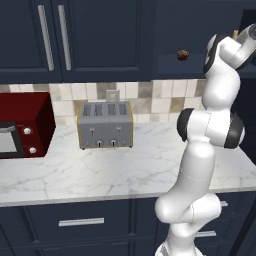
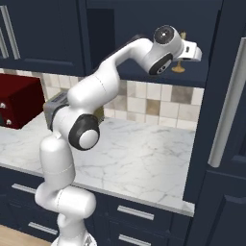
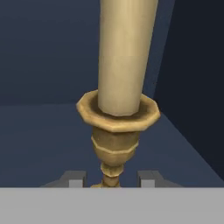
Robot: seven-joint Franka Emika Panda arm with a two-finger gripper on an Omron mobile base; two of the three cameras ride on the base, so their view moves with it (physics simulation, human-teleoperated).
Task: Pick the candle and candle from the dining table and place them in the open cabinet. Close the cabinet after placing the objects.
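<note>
close up, smooth tan taper candle point(image 3: 126, 57) in faceted brass holder point(image 3: 116, 131), upright, tool point(image 3: 110, 180) tips parted beside stem, dark navy cabinet point(image 3: 43, 65)

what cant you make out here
- Candle top: cut off by the hand view's upper edge.
- Holder base: hidden behind the grey band, between the pincer tips.
- Whether the tips touch the holder: cannot tell, hand view.
- Small object on the cabinet shelf: too small, left base view.

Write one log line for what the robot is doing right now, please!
stage: placing | gripper: open around holder stem | tan candle: upright in brass holder | place: inside navy cabinet
</note>
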